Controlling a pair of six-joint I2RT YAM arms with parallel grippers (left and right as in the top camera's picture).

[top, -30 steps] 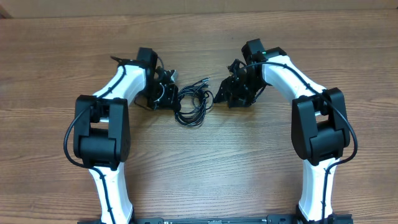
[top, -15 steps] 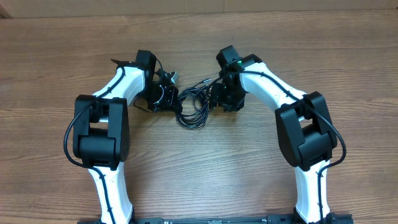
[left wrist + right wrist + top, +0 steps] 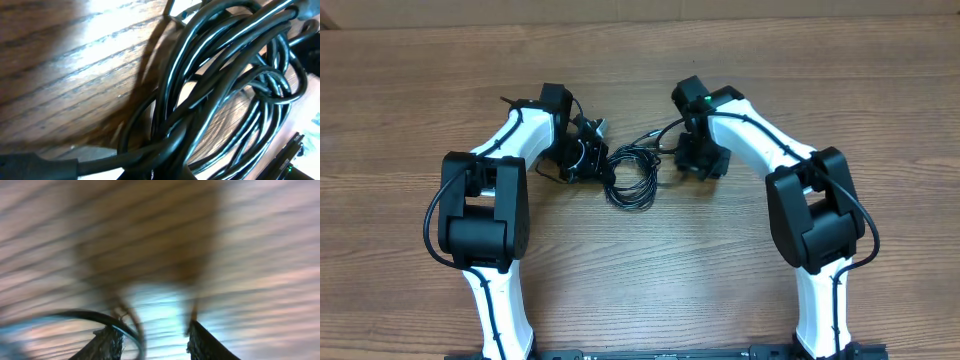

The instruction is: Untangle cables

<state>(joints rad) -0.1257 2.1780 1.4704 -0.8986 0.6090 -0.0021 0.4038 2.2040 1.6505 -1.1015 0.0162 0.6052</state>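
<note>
The cables point(image 3: 631, 173) are thin black cords bunched in loose loops on the wooden table between the two arms, with a strand point(image 3: 650, 134) running up to the right. My left gripper point(image 3: 590, 153) is at the bundle's left edge. In the left wrist view the cables point(image 3: 220, 85) fill the frame and hide the fingers, and strands converge at the bottom middle as if clamped. My right gripper point(image 3: 692, 160) is just right of the bundle. The blurred right wrist view shows it point(image 3: 155, 342) open, with one black cable strand point(image 3: 90, 316) arcing past its left finger point(image 3: 106, 344).
The wooden table point(image 3: 650, 260) extends in front of the arms. Its far edge point(image 3: 640, 14) runs along the top of the overhead view. The thick arm wires point(image 3: 880, 215) loop beside each arm's elbow.
My right arm swung left to the cable bundle, then drew back slightly right. The bundle shifted a little. My left arm stayed put.
</note>
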